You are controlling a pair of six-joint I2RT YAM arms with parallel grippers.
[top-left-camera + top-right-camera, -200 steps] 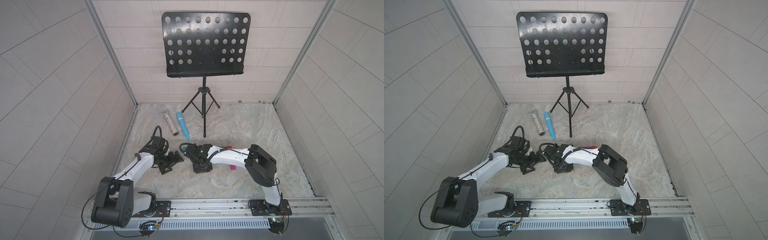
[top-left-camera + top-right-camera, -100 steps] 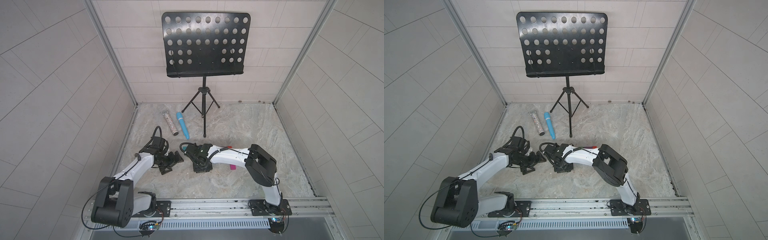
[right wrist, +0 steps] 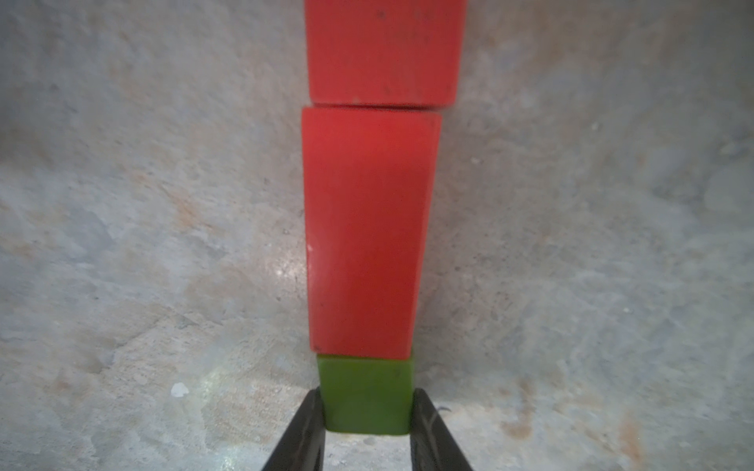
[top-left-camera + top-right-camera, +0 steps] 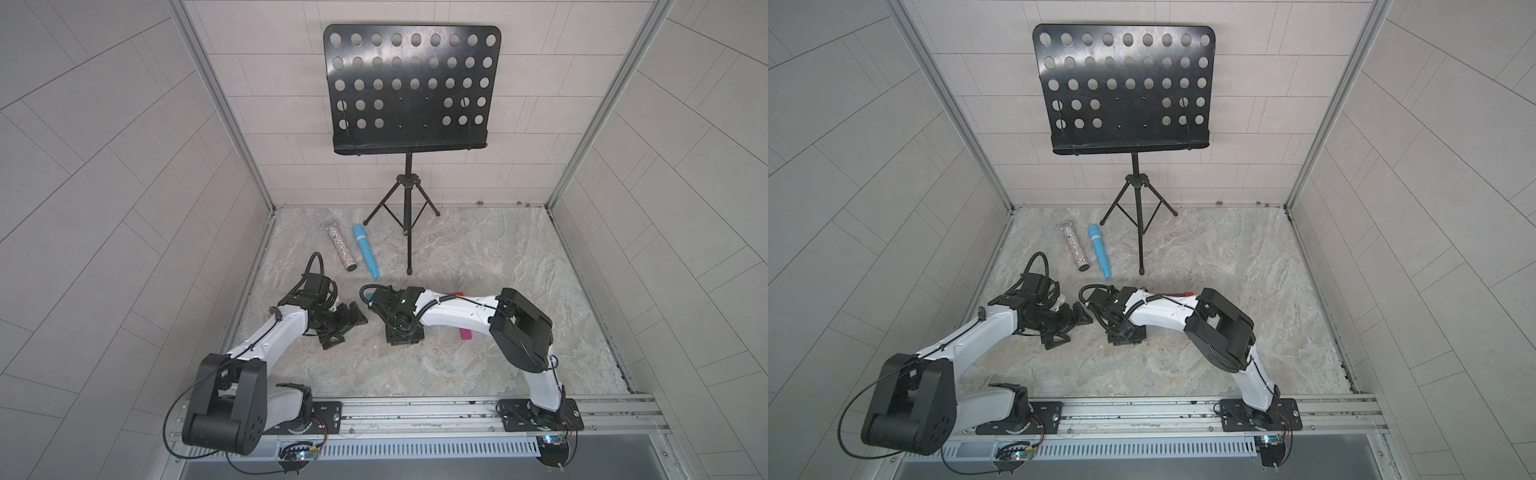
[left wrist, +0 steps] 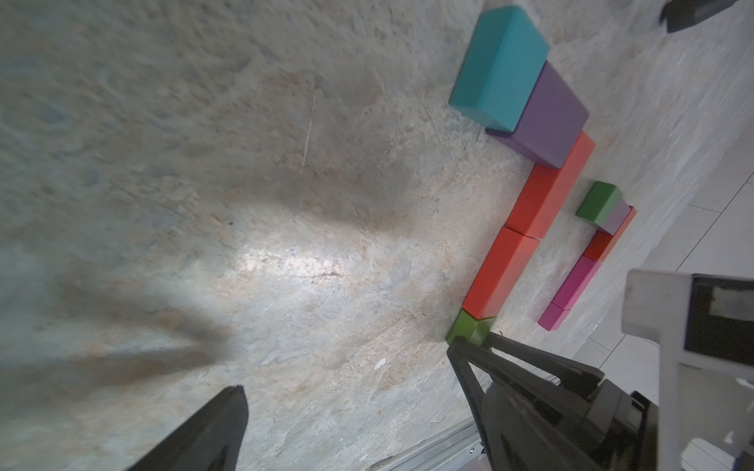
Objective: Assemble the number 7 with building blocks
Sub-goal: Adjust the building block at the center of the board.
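Both stretched low over floor [image 4: 478, 257]: right arm [image 4: 457, 318], right gripper [image 3: 367, 401] pinched green block [image 3: 366, 379] touching red block [image 3: 365, 228]; left arm [image 4: 274, 332], left gripper [image 5: 347, 371] spread wide

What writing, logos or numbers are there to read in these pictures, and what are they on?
None can be read.
The blocks are plain colour, the green block included.
The music stand shows only holes.
The blue microphone and the glittery tube: no lettering visible.
The small circuit board below the front rail: too small to tell.
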